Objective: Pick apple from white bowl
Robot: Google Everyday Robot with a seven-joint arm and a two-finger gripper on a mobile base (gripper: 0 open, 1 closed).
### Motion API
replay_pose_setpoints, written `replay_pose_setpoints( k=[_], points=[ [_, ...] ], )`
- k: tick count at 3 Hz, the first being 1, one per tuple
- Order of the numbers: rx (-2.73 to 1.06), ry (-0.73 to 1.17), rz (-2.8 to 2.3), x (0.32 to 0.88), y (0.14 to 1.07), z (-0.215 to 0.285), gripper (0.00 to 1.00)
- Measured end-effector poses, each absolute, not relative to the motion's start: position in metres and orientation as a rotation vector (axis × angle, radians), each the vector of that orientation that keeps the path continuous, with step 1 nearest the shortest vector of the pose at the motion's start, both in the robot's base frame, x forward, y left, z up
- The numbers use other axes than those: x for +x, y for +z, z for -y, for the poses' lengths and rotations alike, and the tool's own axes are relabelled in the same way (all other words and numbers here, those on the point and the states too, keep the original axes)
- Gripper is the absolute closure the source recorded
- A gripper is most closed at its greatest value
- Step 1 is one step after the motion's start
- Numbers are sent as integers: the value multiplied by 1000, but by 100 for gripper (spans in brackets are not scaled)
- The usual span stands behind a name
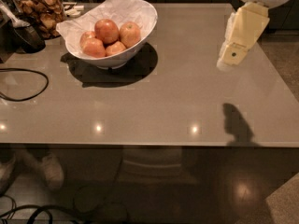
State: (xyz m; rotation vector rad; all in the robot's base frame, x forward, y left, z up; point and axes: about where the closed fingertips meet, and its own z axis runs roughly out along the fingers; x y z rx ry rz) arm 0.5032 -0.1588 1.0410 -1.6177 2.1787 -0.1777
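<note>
The white bowl (122, 57) stands at the table's far left, lined with crumpled white paper (119, 1). It holds several apples. The apple (130, 34), red-orange with a yellowish blush, lies at the right of the pile, next to a deeper red, larger apple (106, 30). Two more apples (95, 47) lie in front. My gripper (232, 56), cream-coloured, hangs above the table's right side, well to the right of the bowl and apart from it. Its shadow (237, 122) falls on the table near the front edge.
A clear glass jar of brown snacks (41, 9) stands at the far left behind the bowl. A dark object (28, 36) and a black cable loop (25, 85) lie at the left. The table's front edge (149, 145) runs across; shoes (46, 171) and cables show below.
</note>
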Motion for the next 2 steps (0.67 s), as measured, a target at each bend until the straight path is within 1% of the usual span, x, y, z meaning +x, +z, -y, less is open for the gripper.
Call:
replay_pose_setpoints(
  k=[1,2],
  points=[
    [-1641,-166,-2160,536,1043,145,0],
    [-1685,-164,-2118,587,1046,121,0]
  ],
)
